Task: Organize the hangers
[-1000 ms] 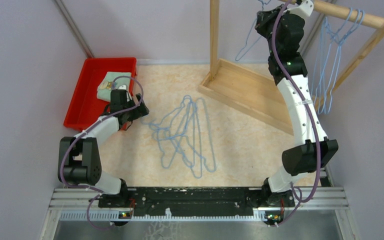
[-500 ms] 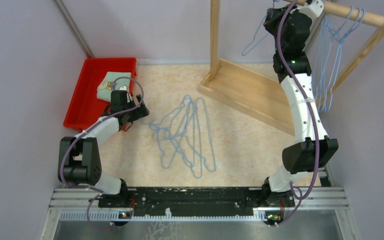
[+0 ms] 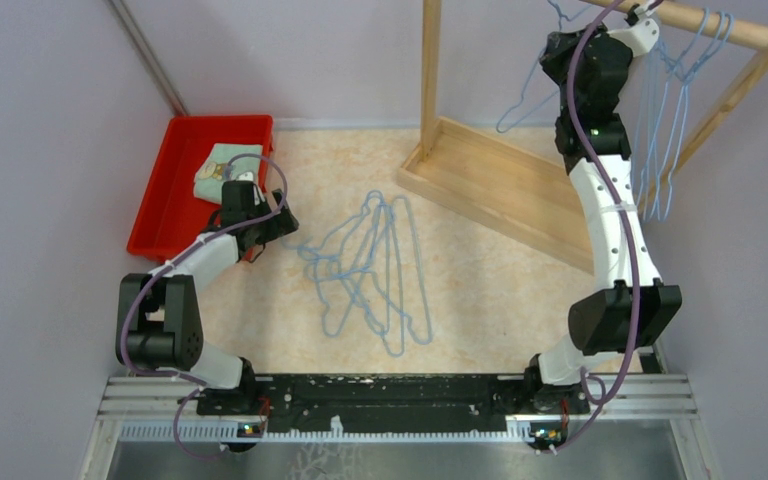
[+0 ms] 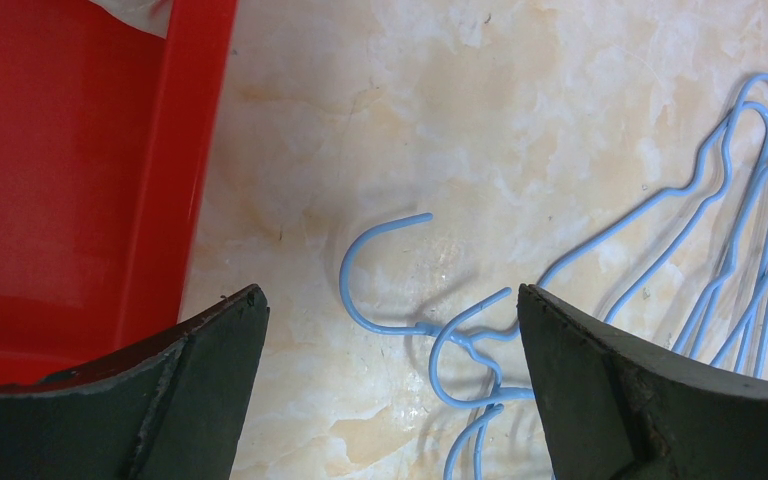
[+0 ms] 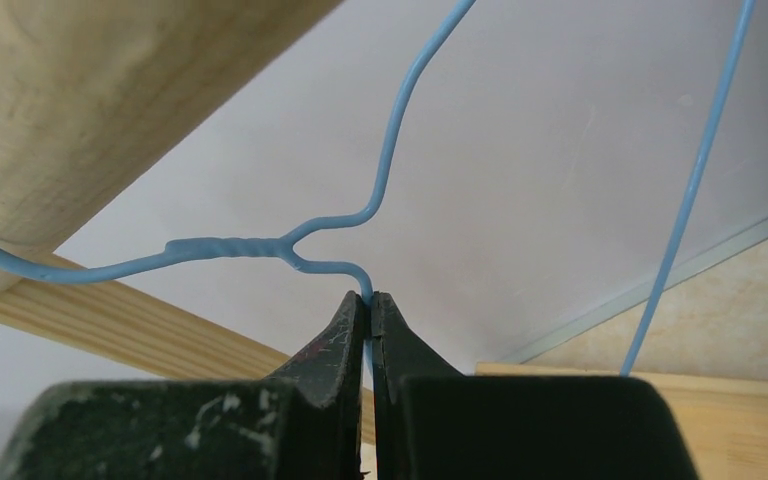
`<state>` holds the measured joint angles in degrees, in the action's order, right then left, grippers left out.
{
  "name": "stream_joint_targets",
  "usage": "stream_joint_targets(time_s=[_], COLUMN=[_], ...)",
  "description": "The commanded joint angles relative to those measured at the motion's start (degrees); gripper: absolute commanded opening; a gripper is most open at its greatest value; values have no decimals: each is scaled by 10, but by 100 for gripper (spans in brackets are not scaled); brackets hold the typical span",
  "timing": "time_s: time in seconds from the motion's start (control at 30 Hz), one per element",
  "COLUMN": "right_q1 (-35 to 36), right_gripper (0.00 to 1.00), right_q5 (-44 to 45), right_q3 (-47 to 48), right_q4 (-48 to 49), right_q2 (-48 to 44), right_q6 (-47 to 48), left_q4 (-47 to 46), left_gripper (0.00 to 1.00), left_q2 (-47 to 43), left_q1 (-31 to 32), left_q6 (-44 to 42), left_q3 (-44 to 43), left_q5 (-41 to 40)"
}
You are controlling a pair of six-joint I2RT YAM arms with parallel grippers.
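Observation:
Several light-blue wire hangers (image 3: 370, 270) lie tangled mid-table. In the left wrist view their hooks (image 4: 344, 275) rest on the marble top between my left gripper's (image 4: 390, 295) wide-open jaws, untouched. That left gripper (image 3: 285, 222) sits low beside the pile's left end. High at the rack, my right gripper (image 5: 368, 297) is shut on the wire just below a hanger's twisted neck (image 5: 230, 247). This hanger's hook curves round the wooden rail (image 5: 110, 90). From above, this hanger (image 3: 520, 105) dangles left of the right gripper (image 3: 558, 42). More hangers (image 3: 660, 140) hang on the rail.
A red tray (image 3: 175, 150) holding a folded cloth (image 3: 222, 165) stands at the back left, right beside the left gripper. The wooden rack has a post (image 3: 430, 70), a base frame (image 3: 490, 185) and a top rail (image 3: 730, 30) at the back right.
The right arm has swung right with its hanger, bringing the hook to the rail. The left arm and the pile have not moved.

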<state>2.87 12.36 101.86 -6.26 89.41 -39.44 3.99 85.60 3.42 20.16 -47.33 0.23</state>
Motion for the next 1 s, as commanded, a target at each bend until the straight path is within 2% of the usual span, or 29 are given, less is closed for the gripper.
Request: stream_joint_targets(time_s=[0.0, 0.17, 0.4, 0.5, 0.63, 0.83, 0.97], right_q1=[-17, -17, -9, 23, 101, 279, 327], right_gripper=[0, 33, 61, 64, 65, 66, 67], right_q5=[1, 0, -7, 12, 64, 244, 316], right_q3=[-15, -43, -62, -76, -102, -160, -175], right_q4=[-26, -21, -73, -95, -137, -173, -238], right_q2=[-17, -45, -105, -143, -203, -271, -286], right_q6=[-12, -14, 1, 52, 141, 283, 306], left_q4=[10, 8, 1, 0, -4, -10, -12], left_gripper=[100, 100, 100, 100, 100, 100, 100], left_q2=[-2, 0, 4, 11, 23, 47, 61], left_q1=[-8, -8, -8, -8, -9, -9, -8], left_q6=[-8, -5, 1, 0, 2, 14, 19], left_q3=[-2, 1, 0, -7, -18, -32, -42], left_q5=[-10, -6, 0, -1, 3, 17, 27])
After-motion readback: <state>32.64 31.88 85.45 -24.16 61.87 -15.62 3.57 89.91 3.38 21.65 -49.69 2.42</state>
